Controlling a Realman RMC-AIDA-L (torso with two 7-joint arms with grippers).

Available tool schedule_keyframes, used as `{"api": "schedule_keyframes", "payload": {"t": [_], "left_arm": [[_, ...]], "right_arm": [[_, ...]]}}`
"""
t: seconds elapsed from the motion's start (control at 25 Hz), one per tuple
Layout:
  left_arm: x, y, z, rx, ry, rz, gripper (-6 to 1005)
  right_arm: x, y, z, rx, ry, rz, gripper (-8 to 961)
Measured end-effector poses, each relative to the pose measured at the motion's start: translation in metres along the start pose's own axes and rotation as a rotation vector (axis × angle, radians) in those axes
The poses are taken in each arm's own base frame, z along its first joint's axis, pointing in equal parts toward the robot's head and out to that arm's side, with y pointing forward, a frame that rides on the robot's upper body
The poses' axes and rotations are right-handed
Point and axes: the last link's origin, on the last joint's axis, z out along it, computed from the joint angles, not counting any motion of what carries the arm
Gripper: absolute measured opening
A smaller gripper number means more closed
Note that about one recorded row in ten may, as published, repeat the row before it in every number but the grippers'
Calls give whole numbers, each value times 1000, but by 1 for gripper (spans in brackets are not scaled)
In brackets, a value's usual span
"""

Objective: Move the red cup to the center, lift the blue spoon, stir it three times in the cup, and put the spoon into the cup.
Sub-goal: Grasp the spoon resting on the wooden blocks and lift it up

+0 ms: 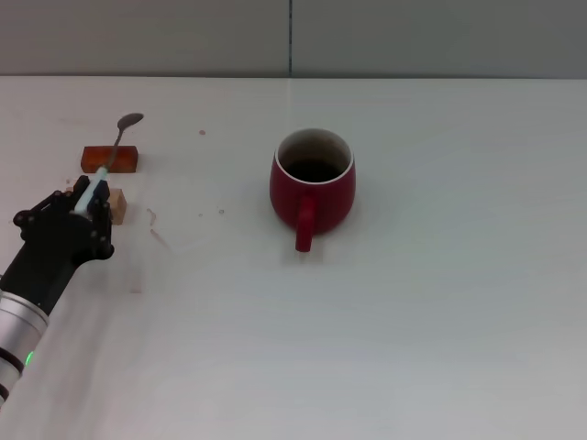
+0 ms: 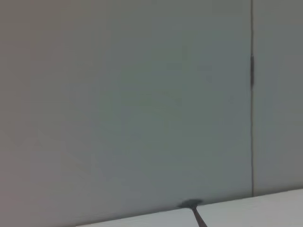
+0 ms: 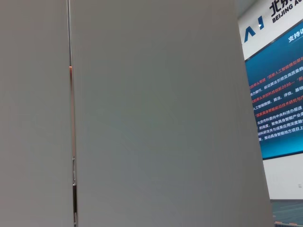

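The red cup (image 1: 313, 188) stands upright near the middle of the white table (image 1: 413, 321), with its handle toward me and a dark inside. My left gripper (image 1: 88, 203) is at the table's left side, shut on the pale blue handle of the blue spoon (image 1: 112, 153). The spoon's metal neck and bowl point away from me, over a red-brown block. The spoon's bowl also shows at the edge of the left wrist view (image 2: 190, 205). My right gripper is out of view.
A small red-brown block (image 1: 110, 159) lies under the spoon's neck. A small tan wooden block (image 1: 116, 205) sits right beside my left gripper. A grey wall (image 1: 293, 37) runs along the table's far edge.
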Motion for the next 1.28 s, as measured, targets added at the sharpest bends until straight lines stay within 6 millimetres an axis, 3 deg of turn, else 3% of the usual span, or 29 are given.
{"api": "schedule_keyframes", "payload": {"t": [0.24, 0.48, 0.6, 0.64, 0.76, 0.8, 0.84, 1.04, 1.28], "left_arm": [[25, -8, 22, -110, -101, 29, 170], [76, -14, 42, -197, -216, 167, 170], [108, -6, 47, -223, -223, 263, 170], [108, -6, 47, -223, -223, 263, 170], [146, 11, 52, -257, -247, 411, 170], [146, 11, 52, -257, -247, 411, 170], [163, 20, 53, -273, -250, 492, 170], [190, 41, 58, -310, -285, 682, 170], [209, 55, 63, -406, -279, 770, 170]], "right_arm": [[-2, 0, 1, -3, -11, 5, 763], [-2, 0, 1, -3, -11, 5, 763], [-2, 0, 0, -1, -10, 6, 763], [-2, 0, 0, -1, -11, 8, 763], [-2, 0, 0, -1, -11, 9, 763], [-2, 0, 0, -1, -11, 9, 763], [-2, 1, 1, -2, -12, 11, 763], [-2, 2, 1, -3, -14, 15, 763], [-2, 3, 2, -3, -14, 17, 763]]}}
